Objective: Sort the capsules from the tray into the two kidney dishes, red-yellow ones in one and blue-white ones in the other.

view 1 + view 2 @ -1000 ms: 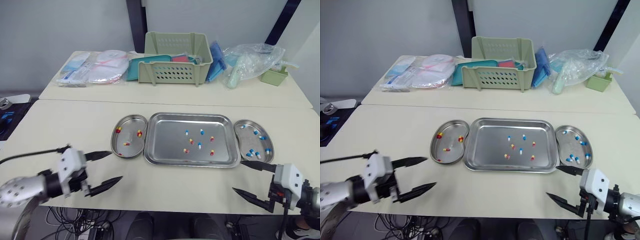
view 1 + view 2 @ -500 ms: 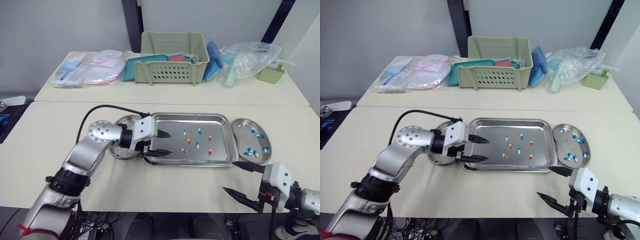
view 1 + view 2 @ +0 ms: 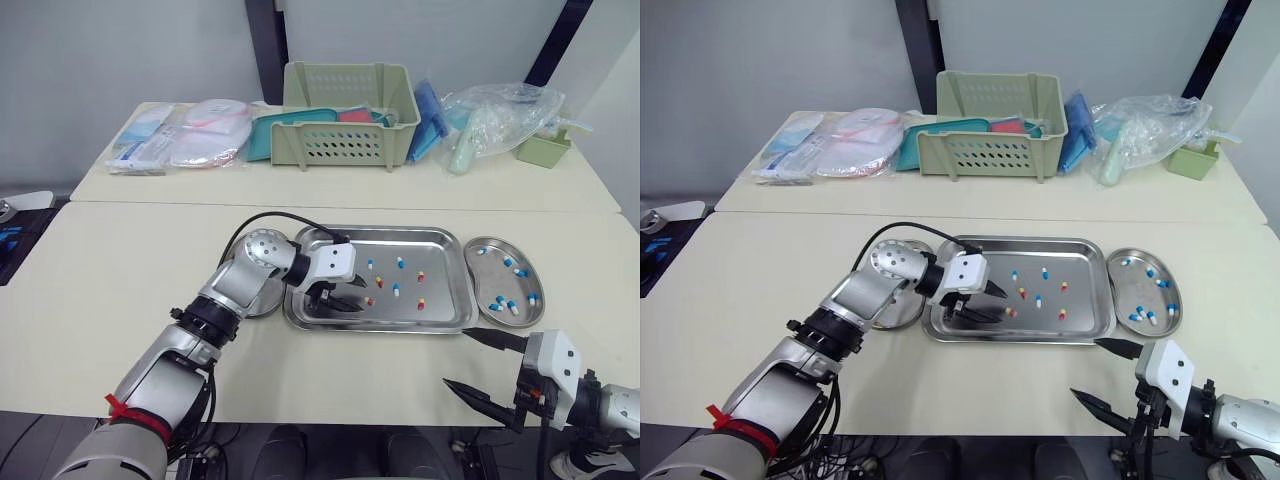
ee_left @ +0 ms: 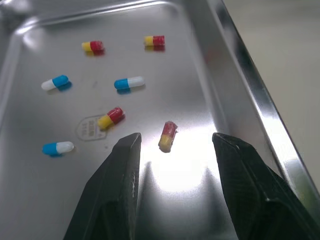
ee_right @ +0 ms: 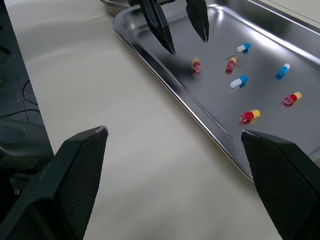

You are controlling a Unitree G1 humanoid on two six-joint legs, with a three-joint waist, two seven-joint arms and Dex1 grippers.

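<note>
Cream surface (image 3: 120,290), near edge first.

R tool (image 3: 456,357): low by near edge, just off tray's near-right corner. Fingers spread wide, nothing in them.

Tray (image 3: 445,295): 7 to sort yet, i.e. 4 red-yellow capsules (image 4: 93,46) and 3 blue-white capsules (image 4: 129,83), scattered mid-tray.

L tool (image 3: 350,296): inside tray, left half. Part open and empty, one finger each side of one red-yellow capsule (image 4: 167,135), not closed on it. Contact w/ tray floor: can't tell.

Judgement: pick in hand, that capsule prob. bound for left dish.

Left dish (image 3: 904,312): at tray's left end, mostly under L arm, contents not readable.

Right dish (image 3: 498,282): at tray's right end. Holds several blue-white, no red-yellow seen.

Est. progress: blue-white side well along, more in dish than in tray. Red-yellow side unknown w/ dish hidden.

Far: second surface (image 3: 300,185) w/ basket (image 3: 350,140), packets (image 3: 185,140), plastic bag (image 3: 500,110). Not part of job.
</note>
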